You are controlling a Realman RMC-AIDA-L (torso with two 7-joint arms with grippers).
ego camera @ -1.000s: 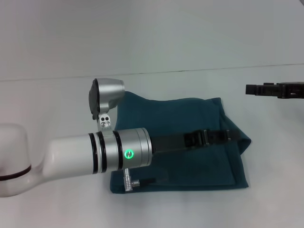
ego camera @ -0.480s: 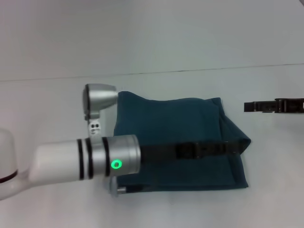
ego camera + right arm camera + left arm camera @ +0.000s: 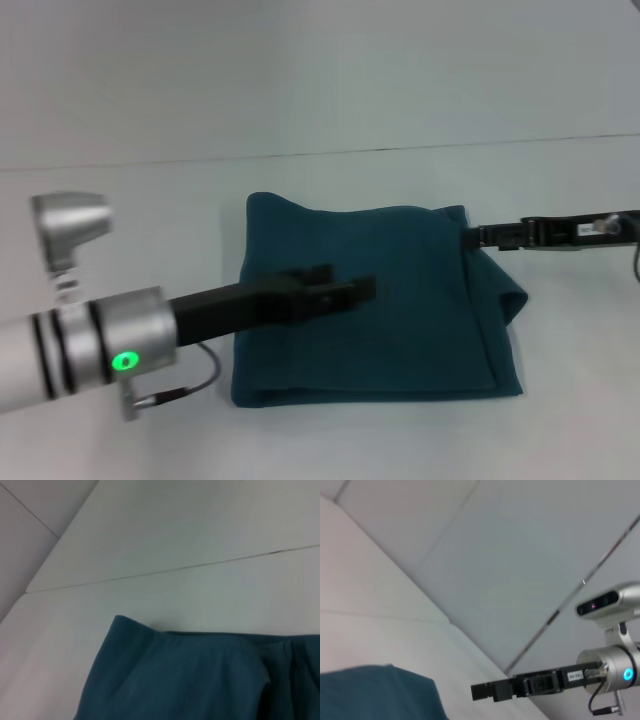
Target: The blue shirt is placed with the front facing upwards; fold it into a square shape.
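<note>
We find the blue shirt point(image 3: 370, 300) lying on the white desk point(image 3: 300, 90) in front of us, already folded into a compact, nearly square block. Its left edge and near edge run fairly straight, while the right side bulges in a loose flap that breaks the outline. No lettering shows, so the printed front is probably tucked inside the folds.

Our left gripper point(image 3: 345, 290) reaches over the middle of the shirt, its dark jaws pointing toward the right. They are apart, and hang above the cloth without touching it. It grips nothing that we can see.

Our right gripper point(image 3: 490, 237) comes in from the right with its tip at the far right corner of the shirt, just where the loose flap begins. It appears again in the left wrist view point(image 3: 492, 691), raised, with nothing visible in it. Its jaws are parted too.

We judge the folding nearly finished: what remains is likely squaring off that right-hand flap, which would explain the right gripper's place there.
</note>
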